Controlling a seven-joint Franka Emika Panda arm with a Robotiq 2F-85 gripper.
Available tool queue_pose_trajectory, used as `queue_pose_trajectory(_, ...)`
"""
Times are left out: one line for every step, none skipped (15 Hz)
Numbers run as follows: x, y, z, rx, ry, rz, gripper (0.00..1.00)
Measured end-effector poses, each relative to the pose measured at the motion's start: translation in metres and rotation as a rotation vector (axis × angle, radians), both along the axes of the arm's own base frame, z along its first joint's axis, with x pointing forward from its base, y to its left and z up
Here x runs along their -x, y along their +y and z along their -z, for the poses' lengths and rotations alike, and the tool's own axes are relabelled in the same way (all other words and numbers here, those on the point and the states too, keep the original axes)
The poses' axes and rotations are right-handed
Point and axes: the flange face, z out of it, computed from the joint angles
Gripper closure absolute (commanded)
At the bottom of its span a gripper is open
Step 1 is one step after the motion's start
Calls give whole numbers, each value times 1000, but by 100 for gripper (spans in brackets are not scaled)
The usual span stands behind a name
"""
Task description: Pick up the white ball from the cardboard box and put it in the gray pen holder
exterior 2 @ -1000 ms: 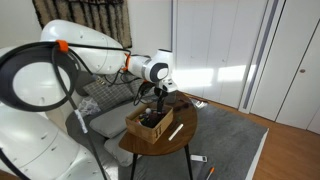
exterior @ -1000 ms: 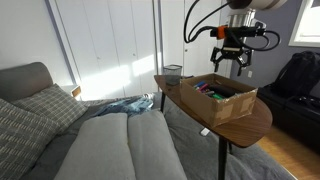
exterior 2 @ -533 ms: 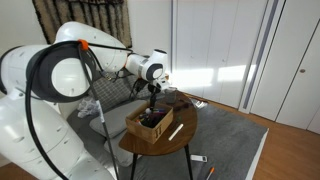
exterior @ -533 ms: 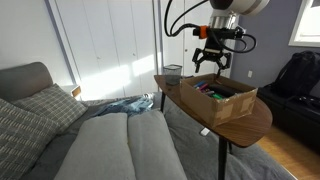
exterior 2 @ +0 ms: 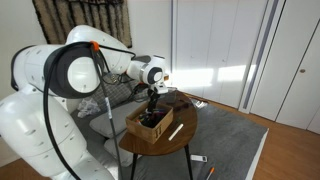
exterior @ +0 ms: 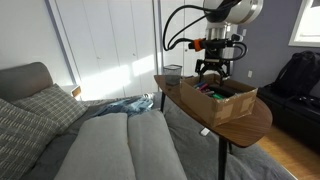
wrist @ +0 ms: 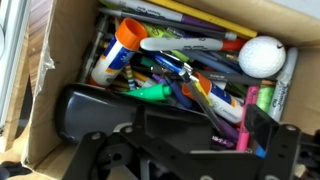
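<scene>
Gripper [wrist: 175, 128] hangs just over the cardboard box [wrist: 48, 95], jaws spread wide, gripping nothing.
Counts, wrist view, near to far:
- 1 green highlighter [wrist: 150, 92] just ahead of the fingers
- 2 orange-capped glue sticks, one at 11 o'clock
- 1 white ball [wrist: 262, 55] at 1 o'clock, in the far corner of the box, lying on the pens, apart from the gripper
- pens and markers in a tangled heap (too many to count)

1 box, 1 gray pen holder [exterior: 172, 72]. The holder stands upright on the table's far end, beyond the box and apart from it.

Surface: 1 round wooden table [exterior: 258, 125] on dark legs, with 1 white pen [exterior 2: 176, 131] lying beside the box.

Room: gray sofa [exterior: 120, 148] next to the table, gray carpet, white closet doors [exterior: 110, 40] behind.
</scene>
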Motion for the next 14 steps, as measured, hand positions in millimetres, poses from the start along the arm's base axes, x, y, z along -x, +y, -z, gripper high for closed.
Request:
queue_pose_trajectory(-1, 4, 4, 16, 5, 26, 0)
queue_pose_trajectory(-2, 9, 8, 27, 6, 44, 0)
queue_pose_trajectory(-3, 16, 10, 35, 8, 53, 0)
queue_pose_trajectory(-4, 24, 11, 44, 9, 56, 0)
queue_pose_trajectory(-4, 32, 11, 55, 7, 59, 0)
queue_pose_trajectory(-5, 39, 9, 64, 2, 62, 0)
queue_pose_trajectory(-5, 45, 7, 73, -7, 65, 0)
queue_pose_trajectory(-6, 50, 4, 81, -21, 70, 0)
queue_pose_trajectory(-7, 53, 1, 86, -37, 72, 0)
queue_pose_trajectory(-9, 56, -1, 85, -55, 71, 0)
queue_pose_trajectory(-12, 57, -1, 80, -70, 71, 0)
queue_pose_trajectory(-14, 58, 0, 75, -82, 72, 0)
queue_pose_trajectory(-18, 59, 3, 71, -92, 73, 0)
queue_pose_trajectory(-21, 60, 7, 66, -100, 70, 1)
